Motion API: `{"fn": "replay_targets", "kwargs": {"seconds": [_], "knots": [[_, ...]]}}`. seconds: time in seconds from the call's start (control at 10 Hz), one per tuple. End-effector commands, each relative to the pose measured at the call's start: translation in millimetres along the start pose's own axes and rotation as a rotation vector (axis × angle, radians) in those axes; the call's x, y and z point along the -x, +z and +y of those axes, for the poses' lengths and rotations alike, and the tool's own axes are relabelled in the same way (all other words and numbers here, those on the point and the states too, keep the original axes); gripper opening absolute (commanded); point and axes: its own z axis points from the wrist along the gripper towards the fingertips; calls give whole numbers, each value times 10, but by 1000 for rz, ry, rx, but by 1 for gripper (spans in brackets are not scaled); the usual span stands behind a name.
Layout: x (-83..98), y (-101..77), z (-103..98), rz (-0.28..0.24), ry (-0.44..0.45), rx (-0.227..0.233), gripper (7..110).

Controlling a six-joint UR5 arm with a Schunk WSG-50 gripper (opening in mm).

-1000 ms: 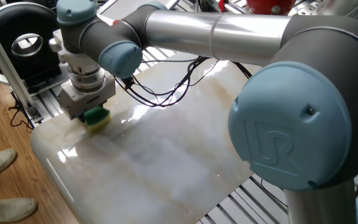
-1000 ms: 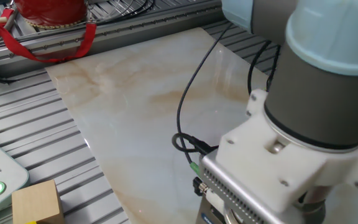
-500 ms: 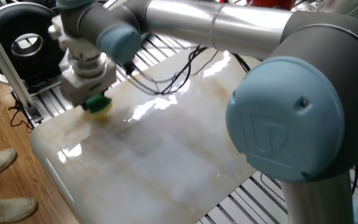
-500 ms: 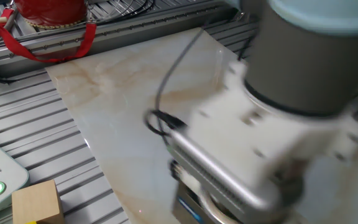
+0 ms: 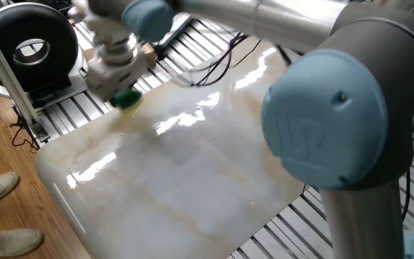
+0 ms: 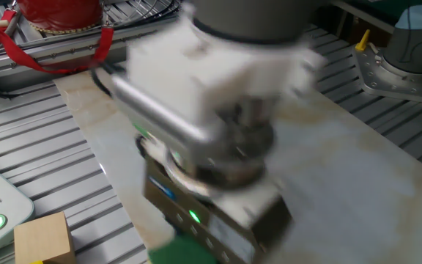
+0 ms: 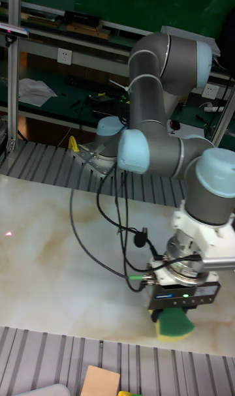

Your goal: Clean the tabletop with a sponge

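Now I see my gripper (image 7: 173,318) clamped on the sponge (image 7: 173,325), green over yellow, lifted above the tabletop (image 7: 59,272) near its edge; 1 second ago it sat nearer the corner.

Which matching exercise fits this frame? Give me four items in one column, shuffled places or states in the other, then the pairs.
Items:
1 sponge
2 gripper
3 wooden block
4 black cable

Descriptions:
A on the grey slats beside the slab
B shut on the sponge
C above the edge of the tabletop, under the gripper
D hanging in a loop from the arm over the slab

Pairs: 1-C, 2-B, 3-A, 4-D
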Motion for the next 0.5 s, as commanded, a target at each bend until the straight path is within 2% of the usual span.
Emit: {"fn": "replay_targets", "kwargs": {"seconds": [0.0,0.2,0.4], "knots": [[-147,-42,-490,-10,-62,18,7],[-246,-12,-678,-24,-86,9,7],[-355,24,-775,-30,-97,15,7]]}}
